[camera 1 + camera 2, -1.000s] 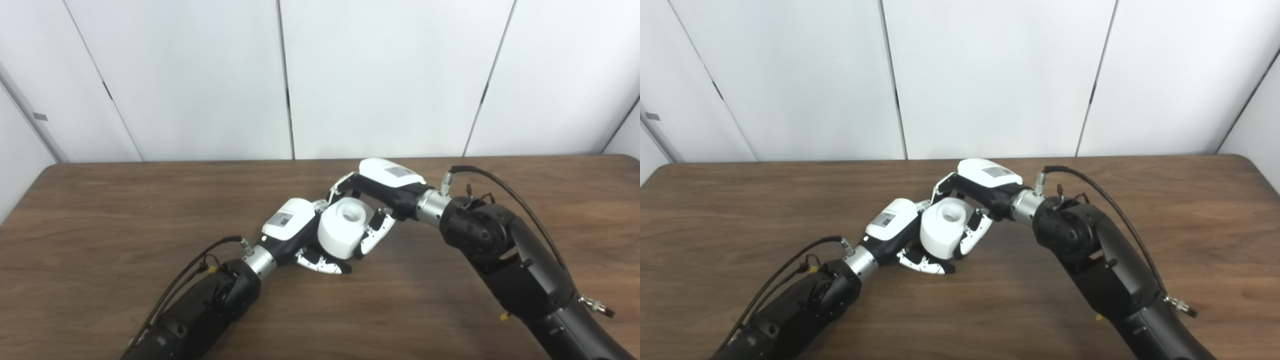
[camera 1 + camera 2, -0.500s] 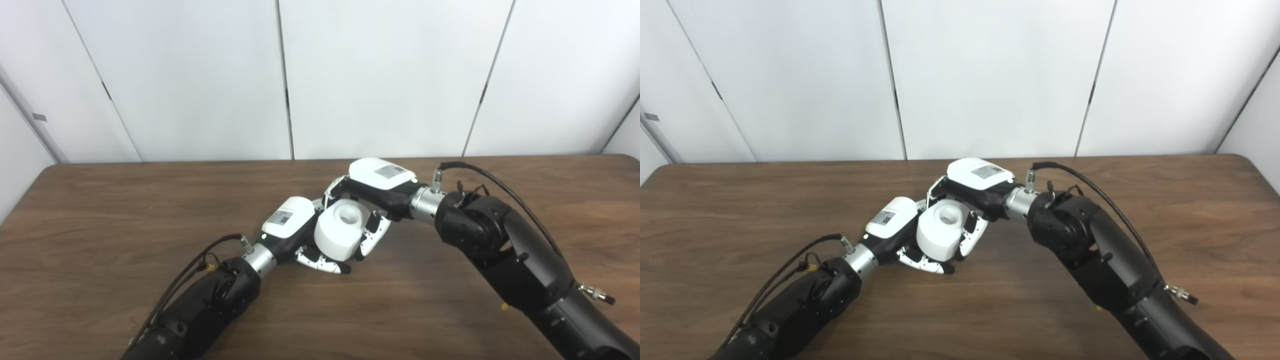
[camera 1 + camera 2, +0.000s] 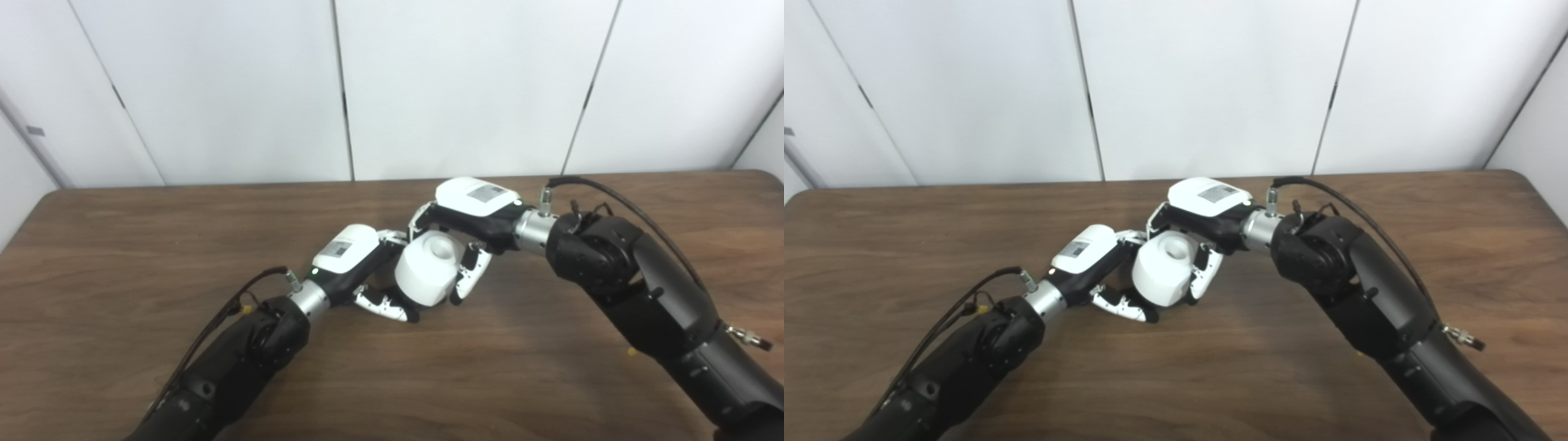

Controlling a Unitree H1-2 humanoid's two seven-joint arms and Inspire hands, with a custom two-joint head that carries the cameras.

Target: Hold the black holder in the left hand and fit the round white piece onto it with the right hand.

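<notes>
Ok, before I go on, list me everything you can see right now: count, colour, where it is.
Round white piece: one, white, with a round recess in its upper face, mid-table between the two hands.
Black holder: not visible as a separate thing; if there, it is hidden behind the hands and the white piece.
Table: one, dark brown wood grain, filling the lower part of both views.
Wall panels: white, with dark seams, behind the table.
Left hand: one, white and black, against the left side of the white piece, fingers curled beneath it.
Right hand: one, white and black, fingers closed around the white piece from above and the right.
</notes>
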